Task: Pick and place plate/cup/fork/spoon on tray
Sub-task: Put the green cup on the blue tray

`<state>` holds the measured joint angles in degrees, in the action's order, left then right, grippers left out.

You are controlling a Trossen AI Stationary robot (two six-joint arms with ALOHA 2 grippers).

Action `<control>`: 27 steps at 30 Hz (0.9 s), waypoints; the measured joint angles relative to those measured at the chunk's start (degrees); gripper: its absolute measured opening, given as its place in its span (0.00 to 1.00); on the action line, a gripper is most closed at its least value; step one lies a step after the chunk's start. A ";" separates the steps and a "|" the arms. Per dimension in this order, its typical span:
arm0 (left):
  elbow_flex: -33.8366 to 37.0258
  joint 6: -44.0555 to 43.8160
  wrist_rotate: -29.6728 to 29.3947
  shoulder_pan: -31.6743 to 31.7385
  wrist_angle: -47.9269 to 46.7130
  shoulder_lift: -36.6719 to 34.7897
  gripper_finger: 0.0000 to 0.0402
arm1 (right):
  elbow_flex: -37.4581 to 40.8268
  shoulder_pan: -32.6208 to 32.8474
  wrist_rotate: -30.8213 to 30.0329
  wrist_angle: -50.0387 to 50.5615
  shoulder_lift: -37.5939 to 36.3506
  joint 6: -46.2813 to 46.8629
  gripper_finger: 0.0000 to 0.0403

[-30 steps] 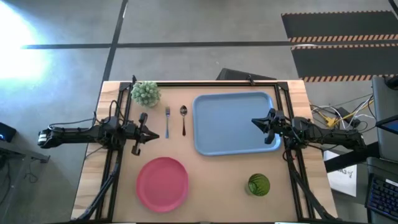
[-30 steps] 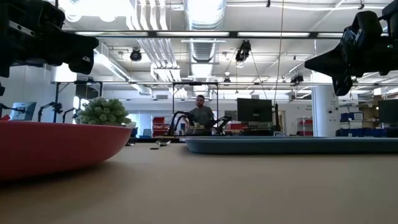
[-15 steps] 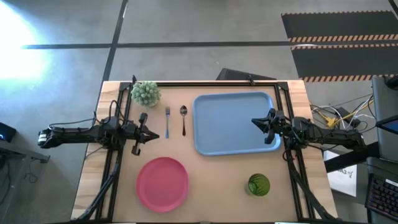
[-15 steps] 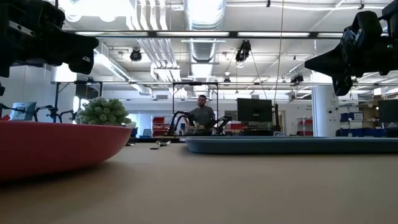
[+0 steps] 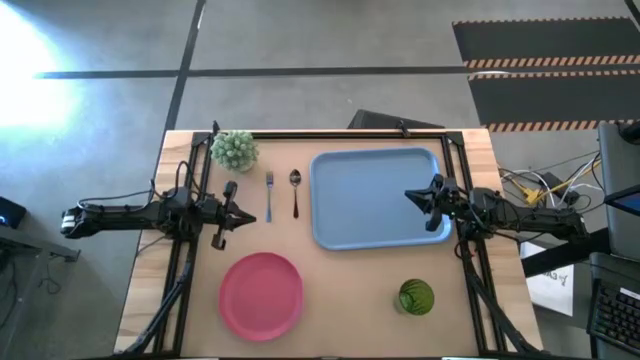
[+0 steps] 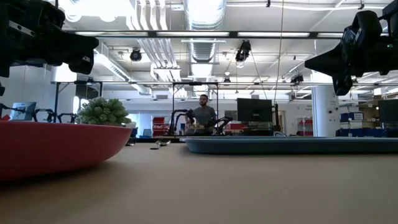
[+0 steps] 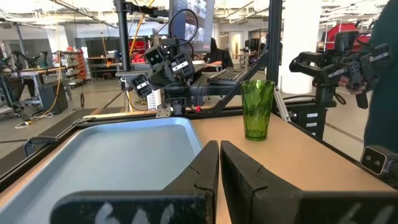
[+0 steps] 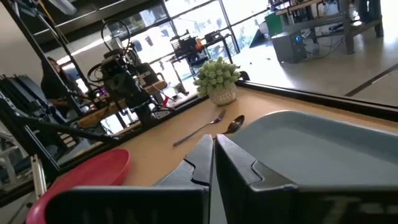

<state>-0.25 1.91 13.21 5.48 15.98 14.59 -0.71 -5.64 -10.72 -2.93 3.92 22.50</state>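
Nothing is loaded yet: the tray (image 5: 375, 195) lies bare on the far right part of the counter (image 5: 340, 300), the plate (image 5: 261, 294) rests near the front left, the cup (image 5: 416, 296) stands upright near the front right, and the fork (image 5: 269, 196) and spoon (image 5: 295, 192) lie side by side, close together but apart, just left of the tray. The left tool (image 5: 228, 214) is held above the counter left of the fork, its fingers pressed together with nothing between them; the right tool (image 5: 428, 203) is held over the tray's right edge, likewise closed and empty. Several risks are judged from this layout. The fork and spoon are thin and flat, so a grasp could slide off the metal or drag one against the other. The plate's low rim offers little to pinch, and it may be pushed across the counter rather than lifted. The translucent cup could be tipped if it is approached off-centre. The fuzzy plant (image 5: 234, 150) at the far left corner could be brushed during a reach for the fork.
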 joint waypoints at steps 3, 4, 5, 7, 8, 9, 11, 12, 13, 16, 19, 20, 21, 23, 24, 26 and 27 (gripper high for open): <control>0.00 0.00 0.02 0.01 0.01 0.00 0.00 | 0.00 0.01 0.00 -0.56 0.00 0.31 0.02; 0.00 0.00 0.00 -0.01 0.00 0.00 0.00 | -0.03 0.00 0.01 -0.80 -0.01 1.17 0.02; 0.00 0.00 0.02 0.01 -0.01 0.00 0.00 | -0.11 0.01 0.15 -0.57 -0.02 2.91 0.02; 0.00 0.00 0.02 0.00 0.01 0.00 0.00 | -0.48 0.01 1.05 -0.01 0.01 6.80 0.02; 0.00 0.00 0.00 -0.01 0.00 0.00 0.00 | -0.67 0.01 1.76 -0.47 0.01 7.84 0.02; 0.00 0.00 0.01 0.01 0.00 0.00 0.00 | -0.89 0.01 1.95 -0.78 0.00 8.29 0.02; 0.00 0.00 0.02 0.00 -0.01 0.00 0.00 | -1.03 0.01 1.97 -0.87 -0.02 8.91 0.02; 0.00 0.00 0.02 0.01 -0.01 0.00 0.00 | -1.02 0.01 1.99 -0.73 -0.02 9.01 0.02; 0.00 0.00 0.01 0.00 0.01 0.00 0.00 | -1.03 0.01 1.99 -0.71 -0.02 9.03 0.02; 0.00 0.00 0.02 0.01 0.01 0.00 0.00 | -1.03 0.01 1.89 -0.78 -0.02 9.03 0.02; 0.00 0.00 0.01 0.01 0.00 0.00 0.00 | -1.03 0.01 1.70 -0.77 -0.02 9.03 0.02; 0.00 0.00 0.02 -0.01 0.01 0.00 0.00 | -1.03 0.01 1.68 -0.76 -0.02 9.03 0.02; 0.00 0.00 0.00 0.01 0.01 0.00 0.00 | -1.03 0.01 1.64 -0.76 -0.02 9.03 0.02; 0.00 0.00 0.01 0.00 0.01 0.00 0.00 | -1.03 0.01 1.64 -0.76 -0.02 9.05 0.02; 0.00 0.00 0.02 -0.01 -0.01 0.00 0.00 | -1.03 0.01 1.60 -0.76 -0.02 9.05 0.02; 0.00 0.00 0.01 0.00 0.01 0.00 0.00 | -1.03 0.01 1.27 -0.76 -0.02 10.33 0.02; 0.00 0.00 0.00 0.00 0.01 0.00 0.00 | -1.03 0.01 0.75 -0.76 -0.02 12.09 0.02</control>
<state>-0.25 1.91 13.21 5.48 15.99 14.59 -1.74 -5.63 -9.97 -3.68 3.90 34.60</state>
